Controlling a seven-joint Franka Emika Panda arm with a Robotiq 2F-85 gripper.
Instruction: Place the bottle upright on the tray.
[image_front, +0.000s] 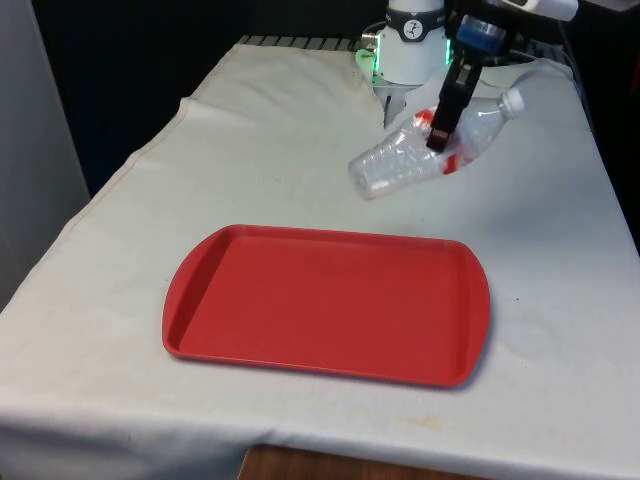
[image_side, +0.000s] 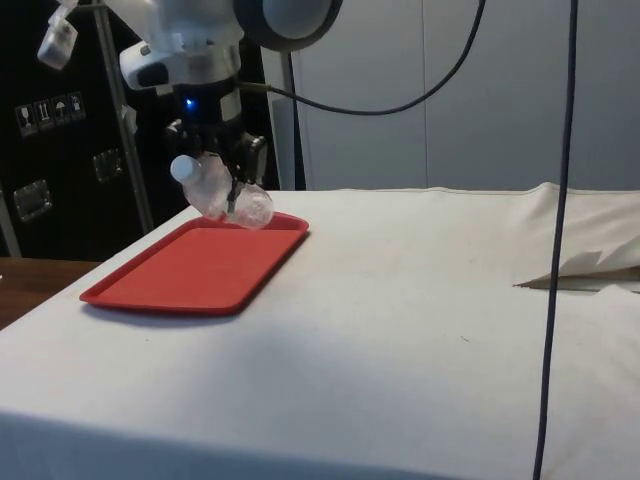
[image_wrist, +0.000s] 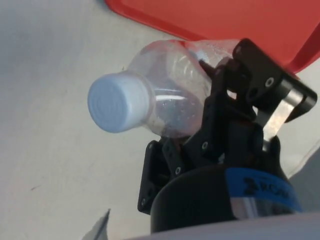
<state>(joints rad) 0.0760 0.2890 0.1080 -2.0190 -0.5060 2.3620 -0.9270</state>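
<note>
Red tray (image_front: 327, 304) flat on the white-clothed worktop (image_front: 250, 150), in the front view's middle, toward the nearer side. Beyond it, toward the front view's right, clear bottle (image_front: 430, 150) lifted off the cloth, tilted, base down toward the tray, white cap (image_front: 513, 101) raised and pointing to the front view's right. Red label around its middle. Black hand (image_front: 441, 125) clamped on the bottle at the label. In the side view, bottle (image_side: 220, 190) hanging over the tray's far edge (image_side: 290, 222), not touching it. In the wrist view, cap (image_wrist: 117, 101) toward the camera, fingers (image_wrist: 250, 70) pressing the bottle's body.
</note>
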